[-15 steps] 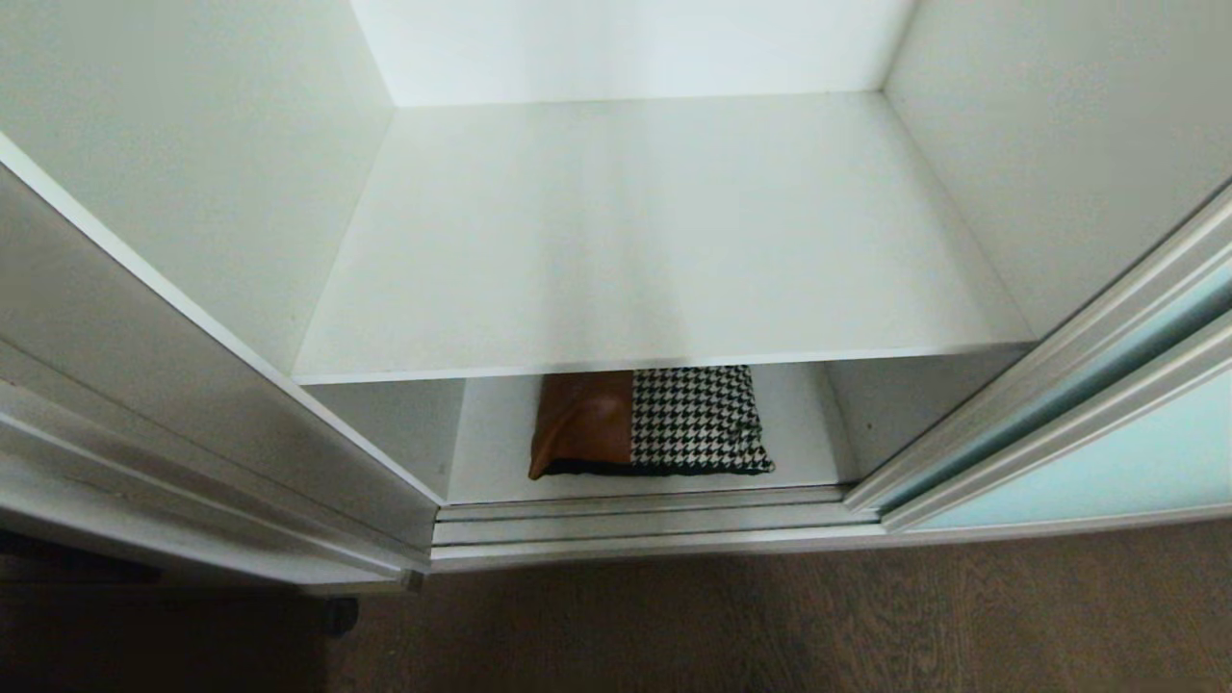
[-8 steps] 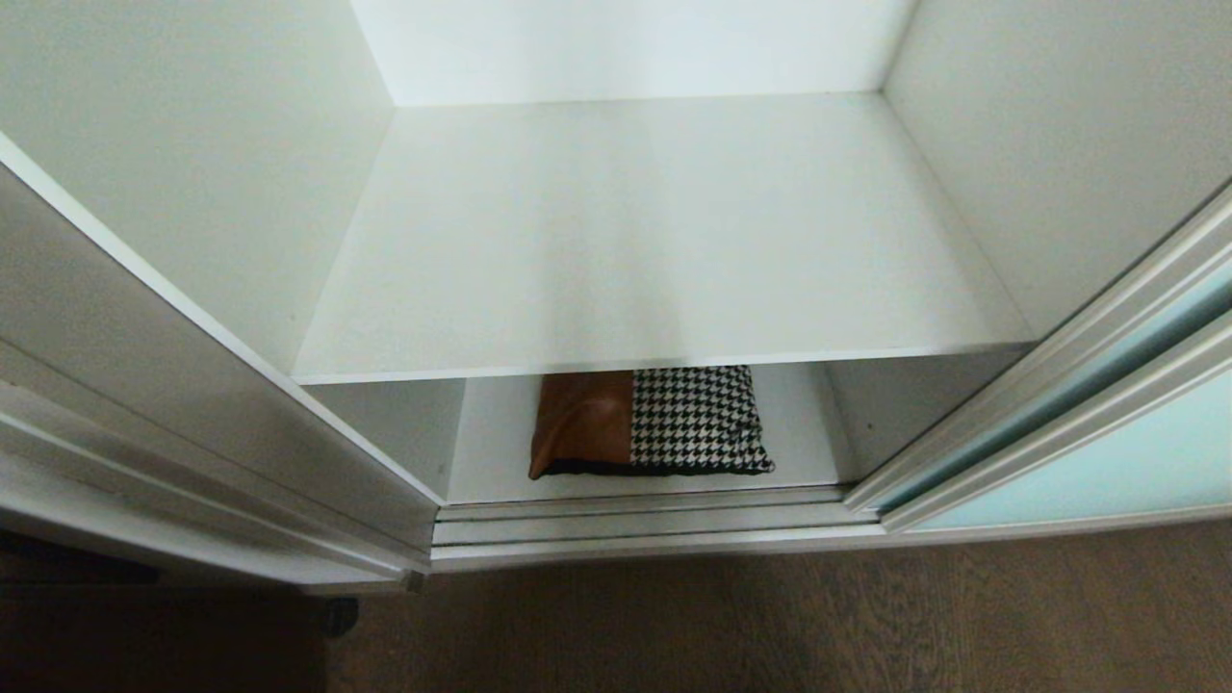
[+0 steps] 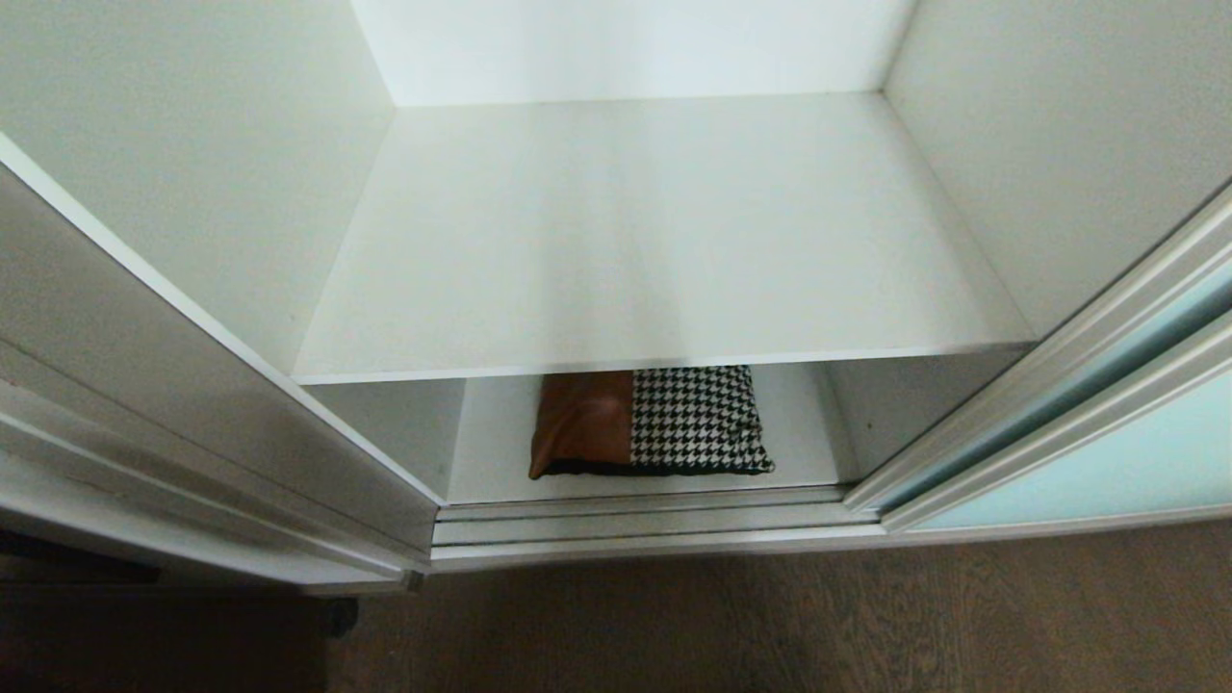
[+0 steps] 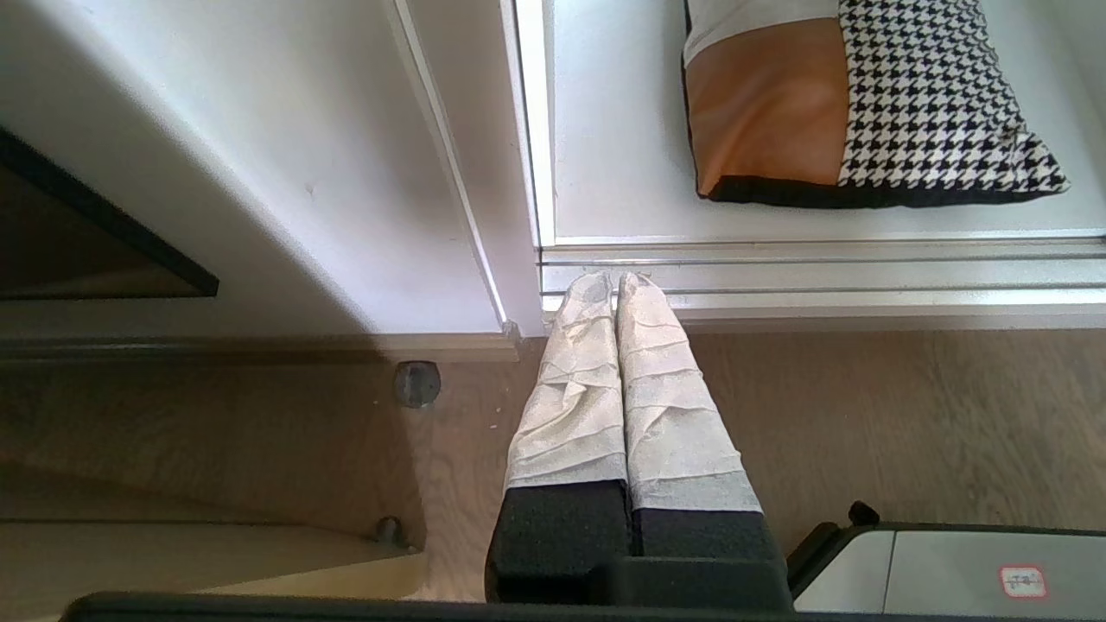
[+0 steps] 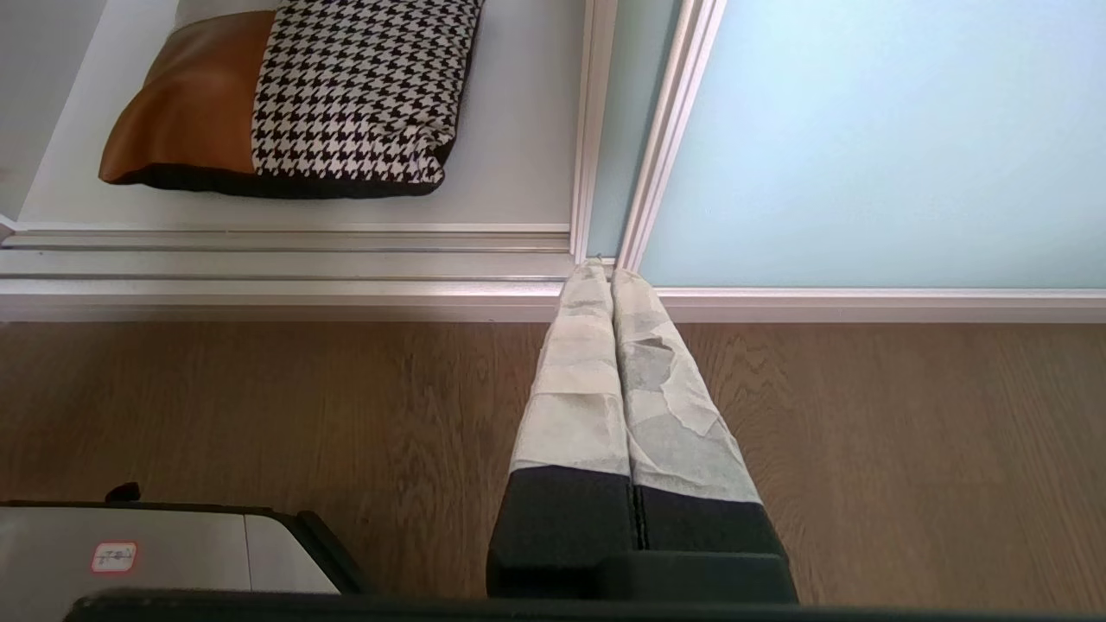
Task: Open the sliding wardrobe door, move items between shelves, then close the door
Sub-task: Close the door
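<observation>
Left gripper (image 4: 615,281): jaws pressed together, holding nothing, hanging over wood floor (image 4: 907,415) just short of the wardrobe's bottom track (image 4: 821,276); right gripper (image 5: 600,272): jaws pressed together, empty, tips at the frame edge of the sliding wardrobe door (image 5: 864,138). In head view, door (image 3: 1107,452) stands slid open at 4 o'clock; houndstooth cushion (image 3: 650,422) w/ tan patch lies flat on bottom shelf (image 3: 491,433) at 6 o'clock, under upper shelf (image 3: 654,231).

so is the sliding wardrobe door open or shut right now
Open: the sliding wardrobe door sits off to the right, leaving the shelves and the cushion exposed.
</observation>
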### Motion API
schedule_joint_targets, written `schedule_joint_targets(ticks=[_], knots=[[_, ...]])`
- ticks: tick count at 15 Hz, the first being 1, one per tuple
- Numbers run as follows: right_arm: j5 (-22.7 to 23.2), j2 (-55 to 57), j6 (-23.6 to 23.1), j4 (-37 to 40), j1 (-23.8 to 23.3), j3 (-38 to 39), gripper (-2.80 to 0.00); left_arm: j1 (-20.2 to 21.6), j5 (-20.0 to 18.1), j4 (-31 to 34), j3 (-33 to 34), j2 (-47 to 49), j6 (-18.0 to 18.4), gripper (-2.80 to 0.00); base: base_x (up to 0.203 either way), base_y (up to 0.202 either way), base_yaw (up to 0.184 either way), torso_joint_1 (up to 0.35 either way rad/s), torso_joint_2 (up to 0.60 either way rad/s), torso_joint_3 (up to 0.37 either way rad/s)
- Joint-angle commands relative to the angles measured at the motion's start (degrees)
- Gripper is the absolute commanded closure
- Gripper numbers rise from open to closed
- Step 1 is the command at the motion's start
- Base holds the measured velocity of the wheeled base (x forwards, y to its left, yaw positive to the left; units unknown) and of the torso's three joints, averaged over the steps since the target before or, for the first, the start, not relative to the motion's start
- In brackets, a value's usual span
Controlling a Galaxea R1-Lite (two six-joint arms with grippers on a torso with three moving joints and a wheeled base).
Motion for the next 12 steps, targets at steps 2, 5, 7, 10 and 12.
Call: schedule_joint_targets(ticks=[2, 5, 7, 10, 12], knots=[[0.0, 0.27, -0.01, -0.02, 0.01, 0.0, 0.0, 0.0, 0.0, -0.08, 0.0, -0.01, 0.0, 0.0, 0.0, 0.0, 0.0, 0.0, 0.0, 0.0], [0.0, 0.27, -0.01, -0.02, 0.01, 0.0, 0.0, 0.0, 0.09, 0.01, 0.0, -0.01, -0.09, 0.0, -0.075, 0.0, 0.0, 0.005, 0.0, 0.001], [0.0, 0.18, -0.01, -0.02, 0.01, 0.0, 0.0, 0.0, 0.09, -0.08, 0.0, -0.01, -0.09, 0.0, -0.199, 0.0, 0.0, 0.003, 0.0, 0.003], [0.0, 0.26, -0.01, -0.02, 0.01, 0.0, 0.0, 0.0, 0.09, -0.08, 0.0, -0.01, -0.1, 0.0, -0.197, 0.0, -0.001, 0.003, 0.0, 0.004], [0.0, 0.22, -0.01, -0.02, 0.01, 0.0, 0.0, 0.0, 0.09, -0.01, 0.0, -0.01, -0.18, 0.0, -0.194, 0.0, 0.0, 0.002, 0.0, 0.002]])
